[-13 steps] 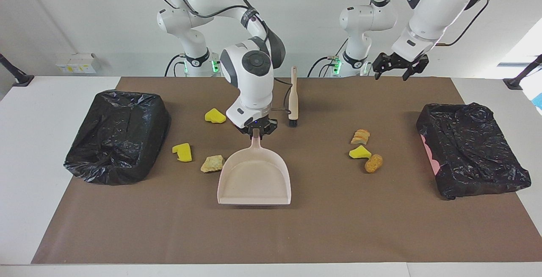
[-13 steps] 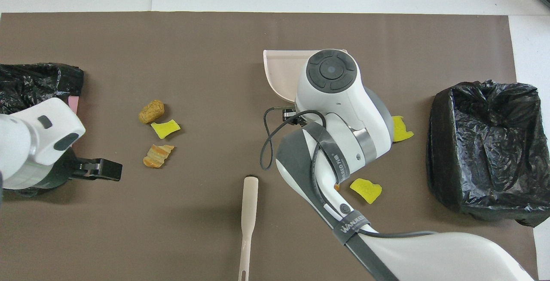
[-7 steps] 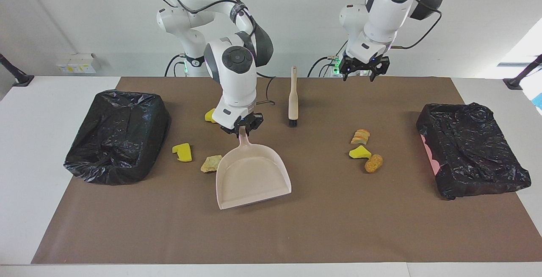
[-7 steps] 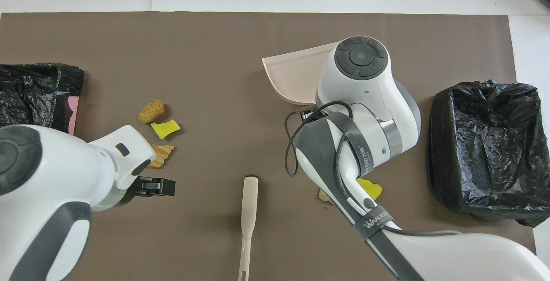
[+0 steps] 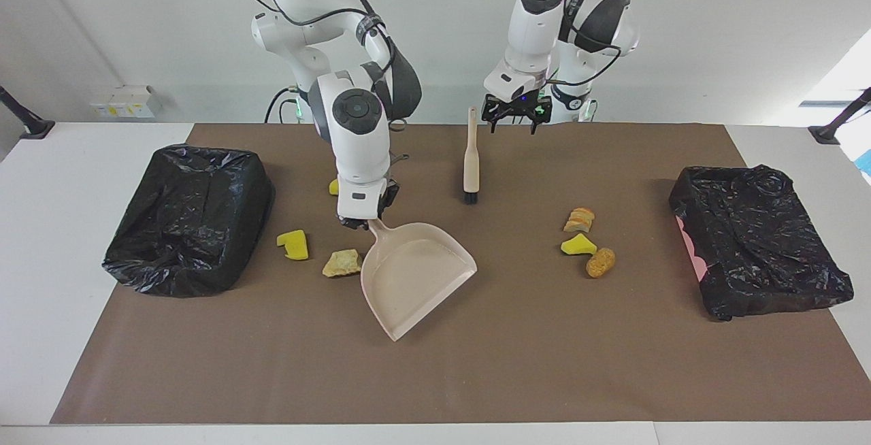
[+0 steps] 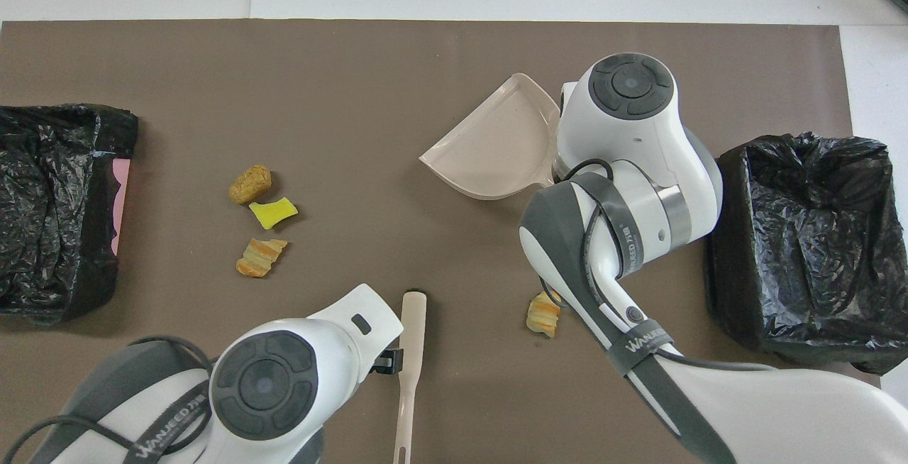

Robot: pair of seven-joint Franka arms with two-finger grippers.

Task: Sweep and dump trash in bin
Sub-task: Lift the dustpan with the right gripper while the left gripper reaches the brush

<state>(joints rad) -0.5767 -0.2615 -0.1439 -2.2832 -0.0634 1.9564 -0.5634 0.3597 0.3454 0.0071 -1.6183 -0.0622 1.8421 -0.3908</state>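
My right gripper is shut on the handle of the beige dustpan, which is held tilted above the mat; the dustpan also shows in the overhead view. A tan scrap lies right beside the pan, a yellow sponge chunk toward the right arm's end, another half hidden by the arm. Three scraps lie toward the left arm's end. My left gripper is open, near the brush.
A black-bagged bin stands at the right arm's end and another at the left arm's end. In the overhead view an orange bread scrap lies beside the right arm, nearer to the robots than the dustpan.
The right gripper swung the dustpan, turning its mouth toward the left arm's end and shifting the handle toward the right arm's end. The left gripper travelled from its end to near the brush handle.
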